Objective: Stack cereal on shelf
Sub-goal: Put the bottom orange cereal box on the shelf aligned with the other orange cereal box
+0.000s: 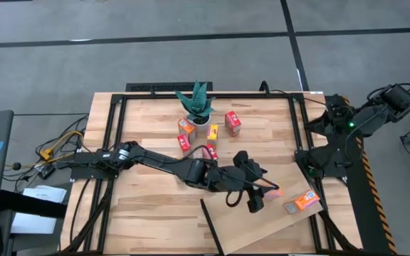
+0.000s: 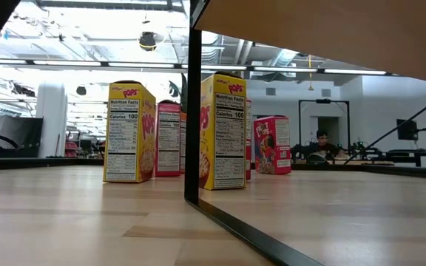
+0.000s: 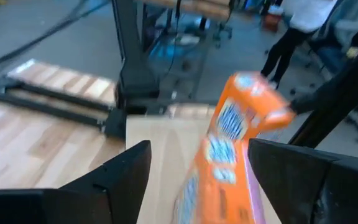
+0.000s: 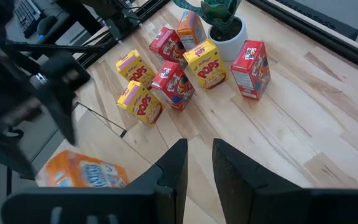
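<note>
Cluster of small red and yellow cardboard cereal boxes (image 1: 198, 139) crowding green potted plant (image 1: 196, 107), bare planked tabletop (image 1: 141, 206) alongside, pale wooden shelf board (image 1: 276, 224) partly occupied by orange box (image 1: 303, 202).

Even indoor lighting, with motion blur in one wrist view

The room behind the table is lit by bright ceiling strips (image 2: 124, 63), seen glaring white in the low view. The orange box (image 3: 229, 155) is smeared by motion blur in the left wrist view. Soft shadows are cast on the tabletop (image 1: 148, 206).
</note>
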`<action>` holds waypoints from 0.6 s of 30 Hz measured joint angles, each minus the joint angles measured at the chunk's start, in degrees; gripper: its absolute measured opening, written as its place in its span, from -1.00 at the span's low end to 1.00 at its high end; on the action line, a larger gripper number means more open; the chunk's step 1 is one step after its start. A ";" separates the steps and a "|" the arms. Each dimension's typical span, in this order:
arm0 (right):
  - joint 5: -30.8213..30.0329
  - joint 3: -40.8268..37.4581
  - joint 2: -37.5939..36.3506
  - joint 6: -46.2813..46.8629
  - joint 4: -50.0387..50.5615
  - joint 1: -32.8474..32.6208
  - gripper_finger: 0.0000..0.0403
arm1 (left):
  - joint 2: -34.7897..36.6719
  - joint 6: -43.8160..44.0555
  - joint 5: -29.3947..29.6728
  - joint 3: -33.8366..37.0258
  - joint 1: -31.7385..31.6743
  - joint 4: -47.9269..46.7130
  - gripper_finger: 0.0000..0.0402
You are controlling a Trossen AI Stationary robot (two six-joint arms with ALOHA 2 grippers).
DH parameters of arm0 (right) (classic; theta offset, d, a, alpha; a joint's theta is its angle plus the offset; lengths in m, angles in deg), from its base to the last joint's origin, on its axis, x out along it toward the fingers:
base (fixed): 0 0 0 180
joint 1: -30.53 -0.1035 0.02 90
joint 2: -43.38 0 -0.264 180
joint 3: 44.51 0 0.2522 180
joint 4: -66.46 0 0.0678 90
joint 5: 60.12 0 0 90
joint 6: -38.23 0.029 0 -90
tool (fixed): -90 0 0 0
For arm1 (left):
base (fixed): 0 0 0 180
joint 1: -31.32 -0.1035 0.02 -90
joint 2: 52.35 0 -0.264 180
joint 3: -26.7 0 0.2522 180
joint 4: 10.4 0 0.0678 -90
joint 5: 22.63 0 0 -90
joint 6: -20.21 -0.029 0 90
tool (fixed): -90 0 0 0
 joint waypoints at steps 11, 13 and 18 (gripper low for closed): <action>0.02 -0.04 0.59 -0.05 0.02 0.02 -0.50 | 7.31 -2.13 -4.78 0.09 0.44 -11.88 0.11; 0.02 -0.04 0.69 -0.24 -0.02 0.00 -0.50 | 10.35 -1.82 -4.47 -0.26 1.13 -13.57 -0.08; 0.00 -0.04 0.99 -0.40 0.00 0.00 -0.50 | 10.63 -5.08 -2.67 0.19 2.76 -17.89 -0.79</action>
